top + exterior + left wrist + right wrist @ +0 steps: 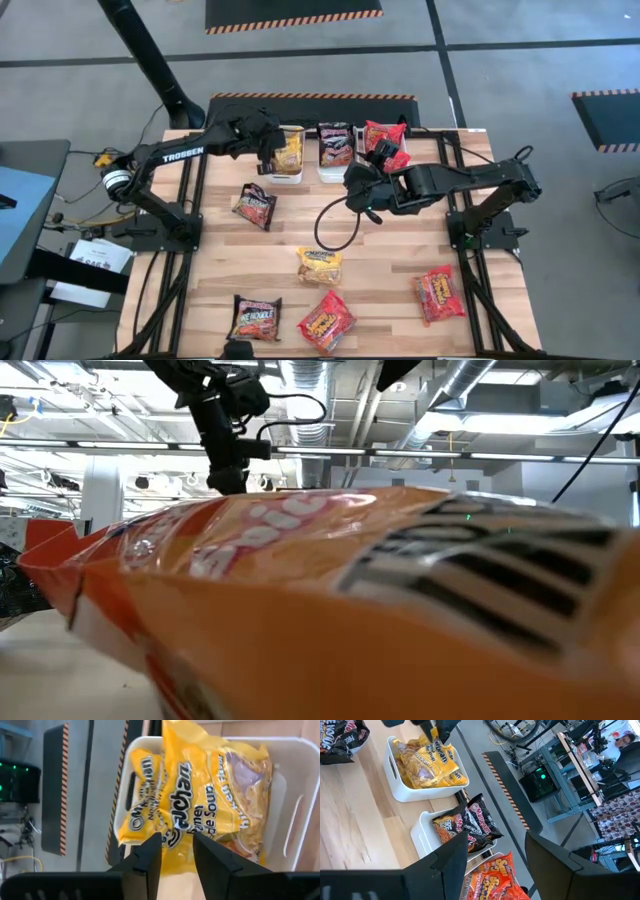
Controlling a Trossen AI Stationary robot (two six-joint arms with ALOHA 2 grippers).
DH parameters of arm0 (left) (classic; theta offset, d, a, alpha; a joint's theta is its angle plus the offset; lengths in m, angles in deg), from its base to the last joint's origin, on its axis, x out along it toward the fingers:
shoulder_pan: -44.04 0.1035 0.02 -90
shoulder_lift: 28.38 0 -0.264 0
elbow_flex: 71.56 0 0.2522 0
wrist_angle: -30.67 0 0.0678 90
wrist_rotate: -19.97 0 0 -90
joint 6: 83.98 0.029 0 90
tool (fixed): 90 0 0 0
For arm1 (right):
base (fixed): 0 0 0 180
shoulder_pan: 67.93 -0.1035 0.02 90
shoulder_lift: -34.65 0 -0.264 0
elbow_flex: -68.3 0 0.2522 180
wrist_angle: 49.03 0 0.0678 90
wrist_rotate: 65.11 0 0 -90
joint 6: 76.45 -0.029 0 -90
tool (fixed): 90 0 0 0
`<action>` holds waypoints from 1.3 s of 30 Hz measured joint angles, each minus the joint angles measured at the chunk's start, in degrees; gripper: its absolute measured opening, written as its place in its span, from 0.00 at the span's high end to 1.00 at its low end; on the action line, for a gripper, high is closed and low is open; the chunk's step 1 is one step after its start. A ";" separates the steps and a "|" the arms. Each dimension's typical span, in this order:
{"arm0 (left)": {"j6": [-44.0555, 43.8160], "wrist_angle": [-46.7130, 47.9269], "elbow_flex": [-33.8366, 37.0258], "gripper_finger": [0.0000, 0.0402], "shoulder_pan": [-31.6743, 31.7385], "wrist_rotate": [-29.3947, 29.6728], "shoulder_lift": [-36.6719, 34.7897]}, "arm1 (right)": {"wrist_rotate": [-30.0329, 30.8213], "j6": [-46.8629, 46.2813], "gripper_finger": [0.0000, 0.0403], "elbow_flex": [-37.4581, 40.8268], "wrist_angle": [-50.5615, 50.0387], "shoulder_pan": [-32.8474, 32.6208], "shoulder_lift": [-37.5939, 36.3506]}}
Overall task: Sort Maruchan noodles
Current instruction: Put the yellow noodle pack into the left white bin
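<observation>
Three white bins stand at the table's far edge. The left bin (290, 172) holds yellow packets, the middle bin (335, 146) dark ones (472, 822), and the right one red packets (385, 138). My left gripper (177, 855) is over the left bin, opening to let go of a yellow packet (200, 785). My right gripper (495, 860) is open and empty, hovering on the near side of the middle and red bins (362, 188). Loose packets lie flat on the table: dark (254, 206), yellow (319, 266), dark (256, 318), red (326, 322), red (440, 294). My left gripper's two fingers are parted around the yellow packet's edge (176, 837). The fingers come from above (436, 732), slanting toward the right. The packet reaches down into the left bin, its lower part on another yellow packet (142, 815) there.
In the low view a red-orange packet (350, 590) lies right in front of the camera and hides most of the table. A black cable (330, 225) loops over the table's middle. Bare wood shows between the loose packets.
</observation>
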 joint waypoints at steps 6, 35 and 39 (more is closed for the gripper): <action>-1.78 6.02 -4.83 0.74 -0.04 -1.07 -0.05 | 0.00 0.00 0.45 0.00 -0.35 0.00 0.00; -9.24 9.12 -5.24 0.74 1.53 -24.00 12.80 | -0.28 -0.07 0.45 0.00 -3.23 0.00 0.02; -9.45 11.63 -5.22 0.74 1.86 -24.44 13.19 | -0.27 -0.09 0.45 0.00 -3.22 0.00 0.02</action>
